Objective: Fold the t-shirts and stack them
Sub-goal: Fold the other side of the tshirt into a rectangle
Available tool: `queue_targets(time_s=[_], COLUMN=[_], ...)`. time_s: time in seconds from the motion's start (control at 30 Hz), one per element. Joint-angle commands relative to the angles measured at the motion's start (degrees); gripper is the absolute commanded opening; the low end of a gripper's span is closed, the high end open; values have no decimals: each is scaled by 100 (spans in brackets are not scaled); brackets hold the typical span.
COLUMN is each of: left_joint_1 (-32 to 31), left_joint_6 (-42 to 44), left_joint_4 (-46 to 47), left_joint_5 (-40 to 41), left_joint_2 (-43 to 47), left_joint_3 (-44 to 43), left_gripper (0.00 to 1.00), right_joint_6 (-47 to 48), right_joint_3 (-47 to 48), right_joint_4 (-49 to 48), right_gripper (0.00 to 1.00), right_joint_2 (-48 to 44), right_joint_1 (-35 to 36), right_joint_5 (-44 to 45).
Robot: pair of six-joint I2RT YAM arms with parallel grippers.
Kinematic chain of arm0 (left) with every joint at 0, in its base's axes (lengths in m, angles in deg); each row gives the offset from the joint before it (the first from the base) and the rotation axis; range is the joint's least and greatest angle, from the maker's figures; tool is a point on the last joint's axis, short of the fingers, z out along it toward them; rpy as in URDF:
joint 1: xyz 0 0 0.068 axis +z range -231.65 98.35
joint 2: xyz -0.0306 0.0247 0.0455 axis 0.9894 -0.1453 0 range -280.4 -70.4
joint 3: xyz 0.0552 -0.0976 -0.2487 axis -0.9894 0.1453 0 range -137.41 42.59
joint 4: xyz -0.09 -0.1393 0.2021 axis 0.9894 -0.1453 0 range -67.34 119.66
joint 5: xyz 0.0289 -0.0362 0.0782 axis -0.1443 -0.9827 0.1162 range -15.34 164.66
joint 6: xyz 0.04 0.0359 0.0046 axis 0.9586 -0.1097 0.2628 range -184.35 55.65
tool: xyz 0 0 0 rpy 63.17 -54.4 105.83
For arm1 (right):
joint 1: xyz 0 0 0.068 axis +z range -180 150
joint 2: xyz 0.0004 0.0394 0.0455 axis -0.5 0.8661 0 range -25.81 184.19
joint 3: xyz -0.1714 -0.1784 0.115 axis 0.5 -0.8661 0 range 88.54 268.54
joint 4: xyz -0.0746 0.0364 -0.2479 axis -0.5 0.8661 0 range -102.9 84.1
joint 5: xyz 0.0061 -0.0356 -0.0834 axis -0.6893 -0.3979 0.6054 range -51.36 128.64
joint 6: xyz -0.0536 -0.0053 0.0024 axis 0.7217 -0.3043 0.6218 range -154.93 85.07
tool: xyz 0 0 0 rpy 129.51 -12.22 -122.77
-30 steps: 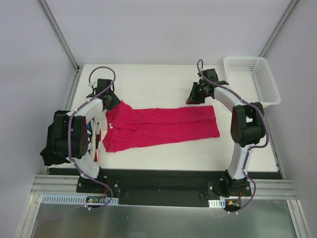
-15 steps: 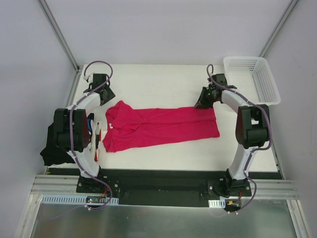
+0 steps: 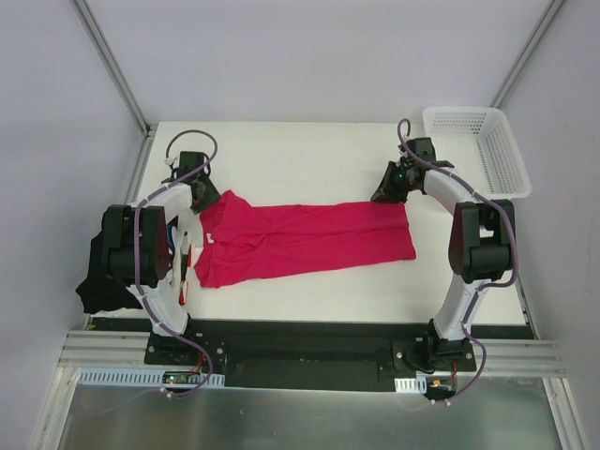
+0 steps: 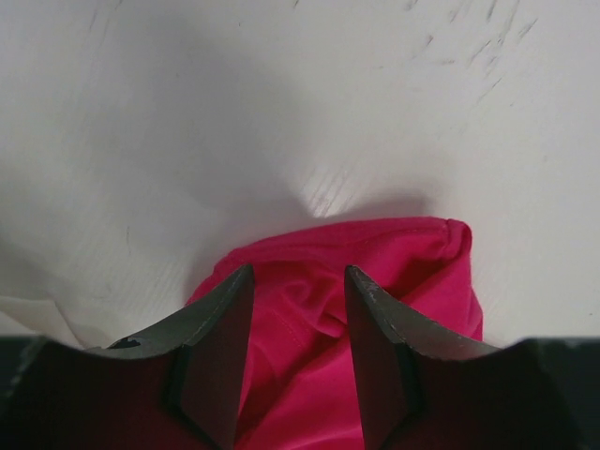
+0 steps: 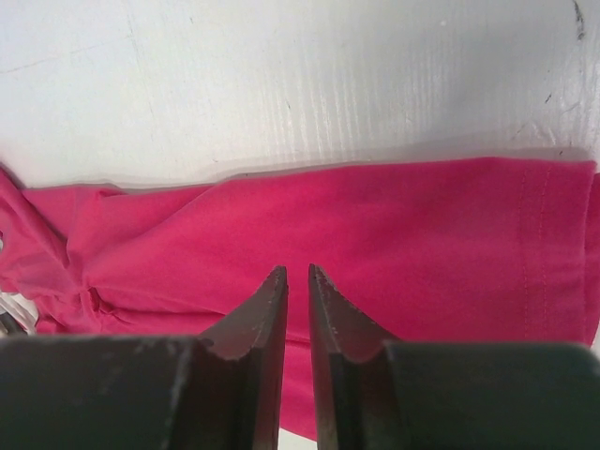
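A crimson-pink t-shirt (image 3: pixel 300 239) lies flat and folded lengthwise across the middle of the table. My left gripper (image 3: pixel 206 194) hovers over its far left corner; in the left wrist view that gripper (image 4: pixel 298 274) is open, with bunched pink cloth (image 4: pixel 394 258) showing between and beyond the fingers, not pinched. My right gripper (image 3: pixel 386 187) sits at the shirt's far right corner. In the right wrist view this gripper (image 5: pixel 297 272) is shut to a thin slit, holding nothing, above the flat shirt (image 5: pixel 412 244). A black t-shirt (image 3: pixel 94 281) hangs at the table's left edge, with white and red edges (image 3: pixel 187 267) beside it.
A white lattice basket (image 3: pixel 478 150) stands at the far right corner of the table. Bare white tabletop (image 3: pixel 300 159) stretches behind the shirt. The left arm's body (image 3: pixel 136 248) stands over the pile at the left edge.
My left gripper pulled back from the shirt's corner, then returned to it. My right gripper shifted right to the shirt's far right corner. The shirt has not moved.
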Motion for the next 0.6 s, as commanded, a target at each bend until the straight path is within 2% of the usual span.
queue_targets(time_s=[0.0,0.3,0.37,0.4,0.43,0.5,0.53,0.57], left_joint_1=[-24,-42,-42,-42,-42,-50,-59,-51], left_joint_6=[-77,-86,-95,-95,-95,-95,-95,-95], left_joint_4=[-119,-119,-110,-110,-110,-110,-110,-110], left_joint_5=[-192,-192,-210,-219,-219,-228,-245,-263], left_joint_2=[66,-198,-242,-259,-285,-294,-286,-268], left_joint_3=[180,75,57,49,49,22,13,5], left_gripper=[42,42,38,35,23,12,3,0], right_joint_6=[-75,-57,-48,-40,-40,4,4,22], right_joint_3=[62,-8,-43,-61,-87,-122,-122,-122], right_joint_4=[-89,-89,-80,-88,-80,-80,-80,-71], right_gripper=[17,17,17,17,17,17,17,17], right_joint_2=[-328,-390,-407,-434,-443,-478,-486,-487], right_joint_1=[-48,-127,-162,-179,-206,-223,-241,-267], right_joint_5=[-111,-93,-93,-93,-67,12,21,30])
